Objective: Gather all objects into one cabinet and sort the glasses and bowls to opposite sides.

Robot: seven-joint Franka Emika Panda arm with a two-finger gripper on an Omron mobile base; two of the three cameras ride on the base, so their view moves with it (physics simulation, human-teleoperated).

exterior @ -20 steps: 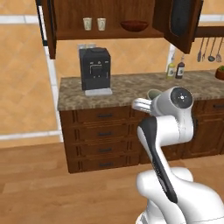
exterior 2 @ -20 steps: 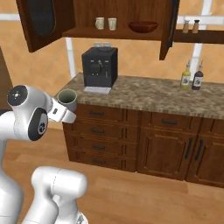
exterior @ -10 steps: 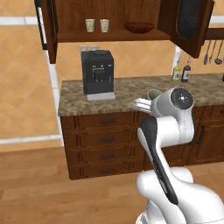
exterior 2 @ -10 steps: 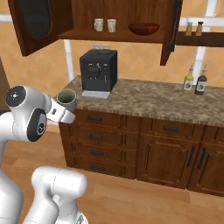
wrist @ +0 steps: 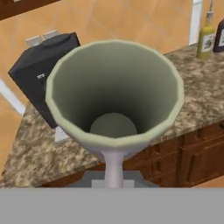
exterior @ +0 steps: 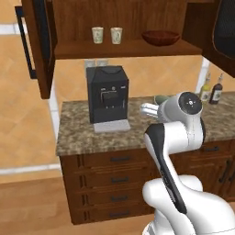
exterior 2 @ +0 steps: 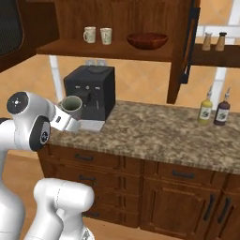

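Closer now than a second ago, the base has driven toward the counter point(exterior 2: 154, 136), so the coffee machine and open cabinet loom larger in both base views, while the arm keeps its pose with the tumbler carried in front of it. On the left of the cabinet point(exterior: 69, 18) shelf stand two cream tumblers point(exterior: 97, 35) point(exterior: 116, 35), side by side and just apart; farther right on the same shelf sits the wide dark red-brown bowl point(exterior: 160, 37), well apart from them. Below, a black coffee machine point(exterior: 108, 97) stands on the speckled granite counter. The gripper point(exterior 2: 65, 117) carries the grey tumbler point(exterior 2: 72, 105) upright beside the machine, above the counter's front edge; its jaws are shut on the handle of the tumbler, whose open mouth gapes toward the hand camera point(wrist: 114, 87). At far right, a yellow bottle point(exterior 2: 205, 109) and a dark bottle point(exterior 2: 222, 110) stand together on the counter, with two small jars point(exterior 2: 206, 41) on the wall shelf above.
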